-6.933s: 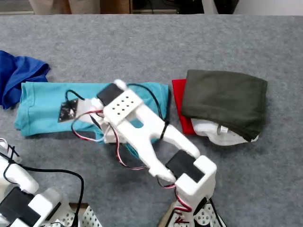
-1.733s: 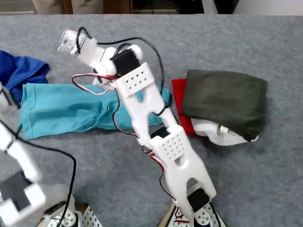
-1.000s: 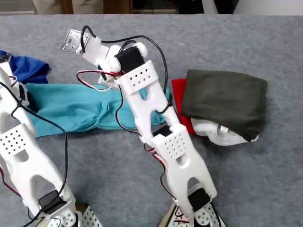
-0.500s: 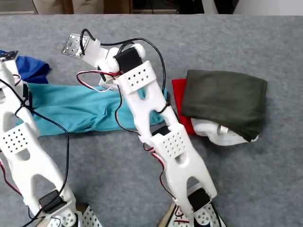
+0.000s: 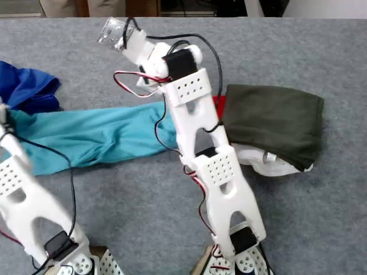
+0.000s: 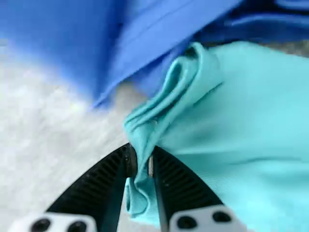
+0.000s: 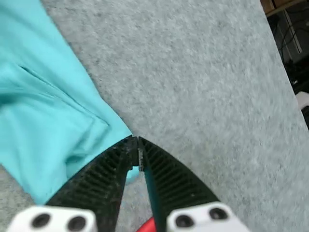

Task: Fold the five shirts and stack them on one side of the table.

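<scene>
One teal shirt (image 5: 103, 134) stretched across your grey table (image 5: 287, 51), left claw (image 6: 140, 162) clamped on it, right claw (image 7: 135, 143) closed at its edge, wood cabinet (image 5: 140, 7) behind.

Setting: robotics lab or maker-style workroom. Evidence: two white printed arms, left (image 5: 23, 195) and right (image 5: 212, 172), stand at the near edge of a tabletop (image 5: 298, 46) covered in grey felt-like matting. Red, black and white servo wires (image 5: 137, 80) loop bare along the right arm. The right gripper (image 7: 135, 145) has black ribbed printed fingers (image 7: 104, 169). Beyond the far edge: wooden furniture (image 5: 137, 7) and loose cables (image 7: 294, 29) on a dark floor.
</scene>
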Robot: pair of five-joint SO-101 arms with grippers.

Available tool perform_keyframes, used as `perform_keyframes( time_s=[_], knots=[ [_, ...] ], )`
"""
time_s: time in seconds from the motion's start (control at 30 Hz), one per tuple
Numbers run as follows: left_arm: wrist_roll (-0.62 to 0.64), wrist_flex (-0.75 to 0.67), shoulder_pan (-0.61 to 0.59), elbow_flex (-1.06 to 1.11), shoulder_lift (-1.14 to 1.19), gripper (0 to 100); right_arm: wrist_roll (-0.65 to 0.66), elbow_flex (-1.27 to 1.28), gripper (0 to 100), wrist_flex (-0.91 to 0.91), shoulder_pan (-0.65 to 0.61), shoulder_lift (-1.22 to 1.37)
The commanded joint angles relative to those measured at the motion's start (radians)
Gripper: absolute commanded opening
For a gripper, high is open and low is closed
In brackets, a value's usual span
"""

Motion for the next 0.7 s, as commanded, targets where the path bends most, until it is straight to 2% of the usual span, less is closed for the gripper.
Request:
perform_keyframes(
  time_s=[0.0, 0.13, 0.3, 0.47, 0.67],
  knots=[
    [-0.009, 0.012, 0.015, 0.193, -0.266, 2, -0.015, -0.047, 0.3, 0.02, 0.044, -0.084],
    [-0.002, 0.011, 0.15, 0.44, -0.501, 2, -0.015, -0.047, 0.3, 0.02, 0.077, -0.107],
    [0.066, 0.009, 0.423, 0.646, -0.716, 2, -0.011, -0.047, 0.3, 0.02, 0.12, -0.131],
    [0.178, -0.008, 0.683, 0.644, -0.753, 2, -0.009, -0.056, 0.3, 0.02, 0.17, -0.151],
    [0.322, -0.143, 0.83, 0.634, -0.704, 2, -0.008, -0.047, 0.3, 0.02, 0.242, -0.209]
  ],
)
